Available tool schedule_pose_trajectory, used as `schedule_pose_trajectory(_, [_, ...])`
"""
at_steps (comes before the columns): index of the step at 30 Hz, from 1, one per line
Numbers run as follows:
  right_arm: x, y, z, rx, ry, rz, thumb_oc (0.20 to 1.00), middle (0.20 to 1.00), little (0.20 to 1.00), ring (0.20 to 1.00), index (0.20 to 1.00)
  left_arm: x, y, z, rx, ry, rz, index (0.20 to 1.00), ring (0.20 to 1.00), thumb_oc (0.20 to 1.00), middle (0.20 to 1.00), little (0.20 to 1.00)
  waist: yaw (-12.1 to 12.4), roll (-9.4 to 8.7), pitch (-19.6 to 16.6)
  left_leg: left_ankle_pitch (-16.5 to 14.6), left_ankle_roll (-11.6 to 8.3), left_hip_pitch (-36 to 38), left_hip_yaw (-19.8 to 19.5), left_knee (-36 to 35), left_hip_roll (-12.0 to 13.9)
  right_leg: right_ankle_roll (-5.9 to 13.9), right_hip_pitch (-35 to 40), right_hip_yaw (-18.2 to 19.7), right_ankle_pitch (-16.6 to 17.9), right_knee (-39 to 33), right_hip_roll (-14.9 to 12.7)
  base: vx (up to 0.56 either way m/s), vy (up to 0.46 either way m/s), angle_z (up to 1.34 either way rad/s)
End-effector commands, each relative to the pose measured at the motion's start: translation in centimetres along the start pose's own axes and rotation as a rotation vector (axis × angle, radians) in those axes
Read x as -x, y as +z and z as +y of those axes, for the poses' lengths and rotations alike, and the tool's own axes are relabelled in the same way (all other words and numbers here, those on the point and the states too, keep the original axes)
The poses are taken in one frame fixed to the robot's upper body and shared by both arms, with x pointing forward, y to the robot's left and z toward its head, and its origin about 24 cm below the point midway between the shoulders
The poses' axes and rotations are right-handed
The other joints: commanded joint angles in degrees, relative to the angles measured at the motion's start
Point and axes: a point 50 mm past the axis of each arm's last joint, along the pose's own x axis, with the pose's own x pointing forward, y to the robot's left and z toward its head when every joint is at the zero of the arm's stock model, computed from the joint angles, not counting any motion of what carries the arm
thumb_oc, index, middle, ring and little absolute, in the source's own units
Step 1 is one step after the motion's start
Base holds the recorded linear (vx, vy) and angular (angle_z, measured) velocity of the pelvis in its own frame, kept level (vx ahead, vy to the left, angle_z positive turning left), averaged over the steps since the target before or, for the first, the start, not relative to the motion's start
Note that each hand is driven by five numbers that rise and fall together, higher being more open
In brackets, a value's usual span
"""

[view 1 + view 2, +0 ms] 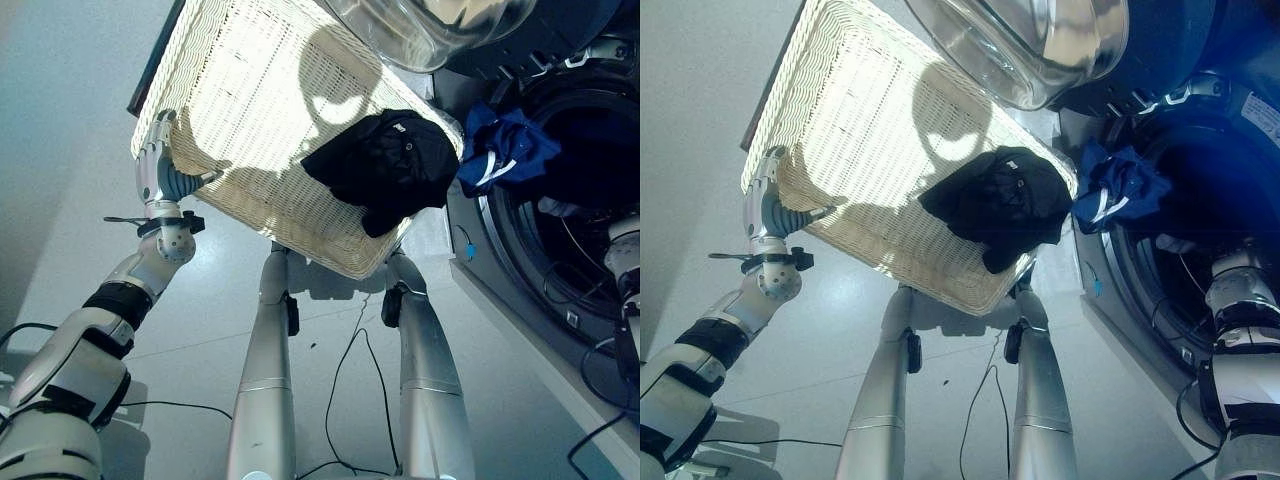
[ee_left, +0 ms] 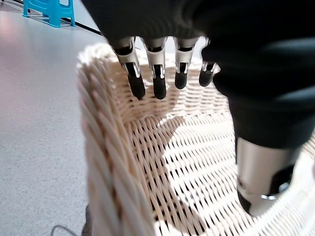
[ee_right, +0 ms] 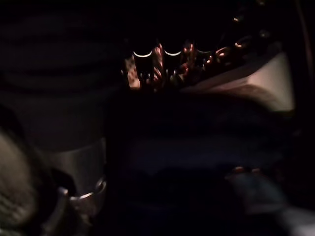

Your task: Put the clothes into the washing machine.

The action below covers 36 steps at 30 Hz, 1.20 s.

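Left eye view: left hand [image 1: 158,170] is open at the near-left corner of the white wicker basket [image 1: 250,90], fingers over the rim, thumb inside. Black garment [image 1: 385,165] lies bunched at the basket's opposite, right corner, well apart from that hand, its long axis running roughly toward the washing machine [image 1: 590,200]. Blue garment [image 1: 500,145] hangs over the drum's front lip, just beside the black one. Right arm reaches into the drum; right wrist view is very dark, but that hand is open.
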Motion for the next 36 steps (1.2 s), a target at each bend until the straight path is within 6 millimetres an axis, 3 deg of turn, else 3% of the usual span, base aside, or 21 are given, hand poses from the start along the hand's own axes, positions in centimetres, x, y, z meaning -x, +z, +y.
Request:
schedule_pose_trajectory(1, [-2.1, 8.5, -3.3, 0.136, -0.095, -0.344, 1.000, 1.000, 1.000, 1.000, 1.000, -0.7, 0.6, -0.1, 0.068, 0.055, 0.052, 1.000, 1.000, 1.000, 1.000, 1.000, -0.8, -0.39, -1.1, -7.6, -1.11, -1.7, 0.9, 9.7, -1.0, 4.38, 3.4, -2.5, 7.9, -8.0, 3.5, 0.00, 0.000, 0.00])
schedule_pose_trajectory(7, [0.9, 7.0, 0.7, 0.247, 0.104, -0.512, 1.000, 1.000, 1.000, 1.000, 1.000, -0.8, 0.9, -0.2, 0.081, 0.071, 0.060, 1.000, 1.000, 1.000, 1.000, 1.000, -1.3, 0.13, -1.1, -7.6, -1.14, -1.9, 1.6, 9.1, -0.8, 4.51, 2.6, -1.9, 7.7, -7.8, 3.6, -0.01, 0.027, -0.02])
schedule_pose_trajectory(13, [4.4, 3.7, 3.9, 0.397, 0.314, -0.637, 1.000, 1.000, 1.000, 1.000, 1.000, -0.9, 1.6, -0.6, 0.097, 0.085, 0.055, 1.000, 1.000, 1.000, 1.000, 1.000, -1.8, 0.62, -1.1, -7.2, -1.57, -2.0, 2.5, 8.2, -0.4, 4.71, 1.8, -1.4, 7.4, -7.9, 3.3, -0.02, 0.035, 0.03])
schedule_pose_trajectory(24, [8.2, -0.2, 6.0, 0.635, 0.537, -0.780, 1.000, 1.000, 1.000, 1.000, 1.000, -0.8, 1.8, -0.6, 0.105, 0.105, 0.057, 1.000, 1.000, 1.000, 1.000, 1.000, -2.5, 0.57, -1.1, -6.5, -2.19, -2.4, 3.5, 7.6, 0.1, 4.97, 0.9, -1.0, 7.8, -8.0, 3.2, 0.00, 0.000, 0.00])
schedule_pose_trajectory(30, [8.4, -0.7, 6.3, 0.687, 0.558, -0.798, 1.000, 1.000, 1.000, 1.000, 1.000, -1.0, 2.0, -0.6, 0.108, 0.107, 0.053, 1.000, 1.000, 1.000, 1.000, 1.000, -2.4, 0.60, -1.1, -6.3, -2.29, -2.5, 3.6, 7.5, 0.3, 5.04, 0.8, -1.0, 7.8, -8.2, 3.2, 0.00, 0.000, 0.00])
schedule_pose_trajectory(32, [8.4, -2.5, 6.4, 0.804, 0.635, -0.791, 1.000, 1.000, 1.000, 1.000, 1.000, -0.8, 2.1, -0.9, 0.114, 0.106, 0.047, 1.000, 1.000, 1.000, 1.000, 1.000, -2.2, 0.78, -1.1, -5.9, -2.46, -2.4, 3.8, 7.0, 0.4, 5.05, 0.8, -0.8, 7.8, -8.2, 3.3, 0.00, 0.000, 0.00])
schedule_pose_trajectory(36, [8.1, -3.6, 6.0, 0.853, 0.663, -0.782, 1.000, 1.000, 1.000, 1.000, 1.000, -0.8, 2.1, -0.9, 0.114, 0.106, 0.043, 1.000, 1.000, 1.000, 1.000, 1.000, -2.1, 0.90, -1.1, -5.7, -2.47, -2.5, 3.9, 7.1, 0.5, 4.99, 0.7, -0.8, 7.7, -8.0, 3.3, 0.00, 0.000, 0.00])
